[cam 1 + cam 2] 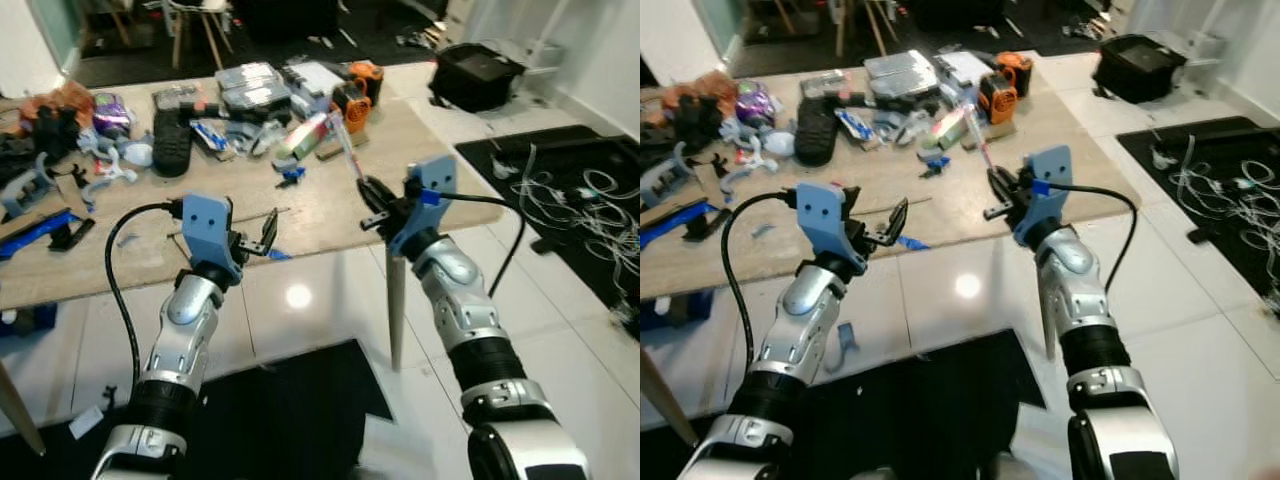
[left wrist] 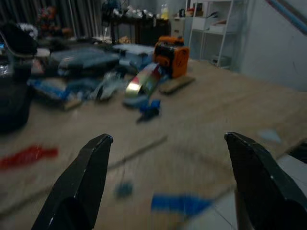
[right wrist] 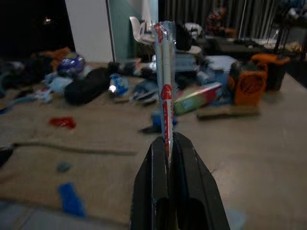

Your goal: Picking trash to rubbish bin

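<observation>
we see the right gripper (image 3: 169, 143) pinching a thin wrapper (image 3: 165, 72) upright (likely for binning), while the left gripper (image 2: 168, 158), at nine o'clock, is spread wide.

1. A lived-in room used as a workshop: a low wooden table (image 1: 330, 215) stands on glossy white floor tiles (image 1: 560, 270).
2. The table is strewn with tools and parts: an orange tool (image 1: 353, 102), grey cases (image 1: 250, 85), a black tyre-like piece (image 1: 171, 140).
3. Loose white cables (image 1: 590, 195) lie on a dark mat; a black bag (image 1: 478, 72) sits nearby.
4. Behind, chair legs (image 1: 195, 35) and, perhaps, shelving (image 2: 211, 28), though blurred.
</observation>
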